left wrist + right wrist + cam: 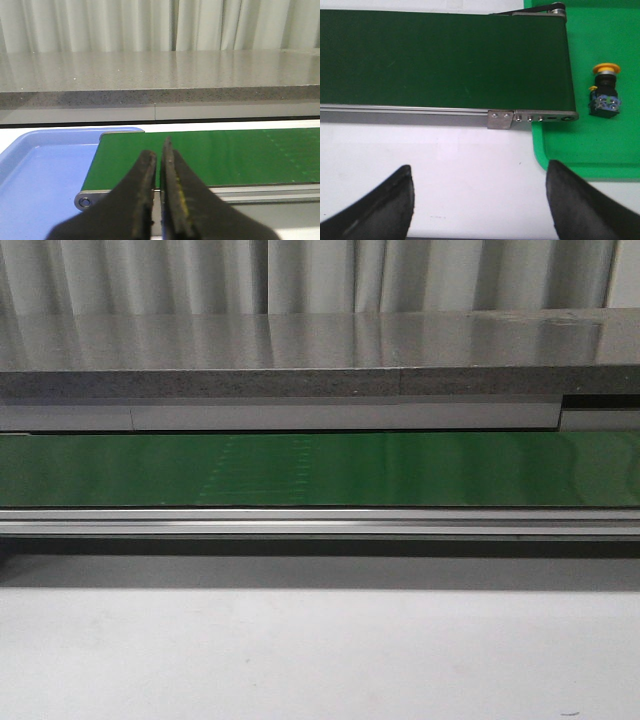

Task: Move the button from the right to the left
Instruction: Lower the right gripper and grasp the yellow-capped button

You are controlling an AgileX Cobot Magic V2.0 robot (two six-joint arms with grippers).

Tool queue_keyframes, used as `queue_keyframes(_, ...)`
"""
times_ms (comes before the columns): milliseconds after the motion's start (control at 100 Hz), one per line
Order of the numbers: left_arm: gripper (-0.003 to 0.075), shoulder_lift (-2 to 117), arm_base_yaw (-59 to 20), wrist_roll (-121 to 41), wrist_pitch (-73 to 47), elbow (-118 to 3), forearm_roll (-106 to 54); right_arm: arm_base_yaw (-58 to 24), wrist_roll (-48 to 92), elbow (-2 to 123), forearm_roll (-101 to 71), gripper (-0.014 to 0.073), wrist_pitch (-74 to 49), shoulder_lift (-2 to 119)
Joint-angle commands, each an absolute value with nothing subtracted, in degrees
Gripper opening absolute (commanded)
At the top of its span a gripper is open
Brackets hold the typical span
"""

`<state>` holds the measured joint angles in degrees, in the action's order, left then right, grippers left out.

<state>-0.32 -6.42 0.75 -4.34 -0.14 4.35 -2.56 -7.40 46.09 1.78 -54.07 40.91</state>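
The button point(605, 91), a round orange-yellow cap on a black blocky body, lies on its side in a green tray point(600, 150) beside the end of the dark green conveyor belt point(445, 57). It shows only in the right wrist view. My right gripper point(479, 172) is wide open and empty above the white table, short of the belt and off to the side of the button. My left gripper point(158, 152) is shut and empty, pointing at the other end of the belt point(210, 155). Neither gripper shows in the front view.
A blue tray point(40, 175) sits beside the belt's left end. The belt point(320, 468) runs across the front view with a metal rail point(320, 520) in front and a grey stone counter point(320, 355) behind. White tabletop point(320, 650) lies before the rail.
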Motion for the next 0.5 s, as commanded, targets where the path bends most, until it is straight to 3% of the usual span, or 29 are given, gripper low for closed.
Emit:
queue_keyframes(0,0.0005,-2.34,-6.56,0.86,0.66,2.16,3.9,-2.66,-9.83,48.26,2.3,0.0542,-49.21,41.15)
queue_keyframes(230,0.0005,-2.34,-6.56,0.86,0.66,2.16,3.9,-1.13,-13.0,54.52,8.84,0.0542,-47.33,45.21)
queue_keyframes(490,0.0005,-2.34,-6.56,0.86,0.66,2.16,3.9,8.06,-13.0,62.44,12.67,0.0542,-45.97,56.97)
